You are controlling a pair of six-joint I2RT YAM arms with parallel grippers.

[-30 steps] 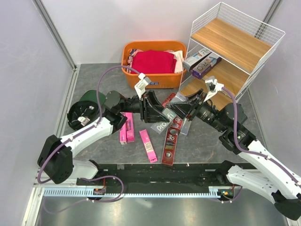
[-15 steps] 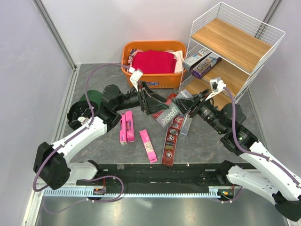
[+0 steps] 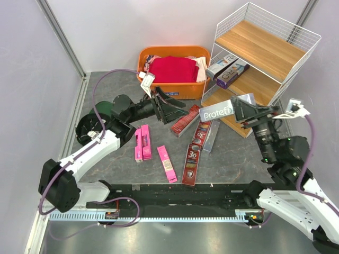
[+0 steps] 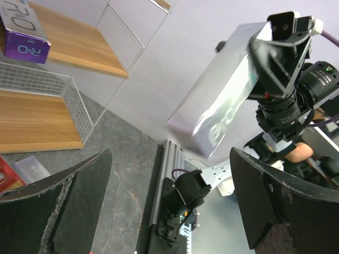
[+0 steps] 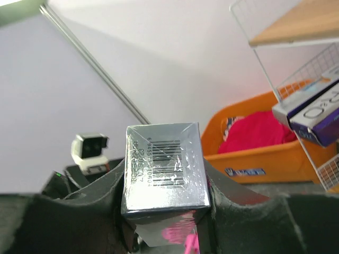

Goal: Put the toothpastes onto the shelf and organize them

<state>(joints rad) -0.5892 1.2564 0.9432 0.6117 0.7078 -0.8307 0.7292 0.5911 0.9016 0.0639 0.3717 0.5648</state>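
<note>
A silver-grey toothpaste box point(image 3: 217, 112) hangs in the air in front of the shelf point(image 3: 267, 50), with my right gripper point(image 3: 241, 111) shut on one end. In the right wrist view its barcode end point(image 5: 164, 166) sits clamped between both fingers. My left gripper point(image 3: 168, 108) stands wide open and empty near the basket, apart from that box point(image 4: 222, 106). Two boxes point(image 3: 228, 67) lie on the shelf's middle board. On the table lie pink boxes point(image 3: 142, 143), another pink one point(image 3: 167, 164), dark red ones point(image 3: 192, 163) and a silver one point(image 3: 211, 136).
An orange basket point(image 3: 172, 89) with red clothes stands at the back, left of the shelf. A dark green round object point(image 3: 95, 121) sits at the left by the left arm. Grey walls close in both sides.
My left gripper has opened and let go of the silver-grey box. The right arm has lifted the box and carried it right, towards the shelf.
</note>
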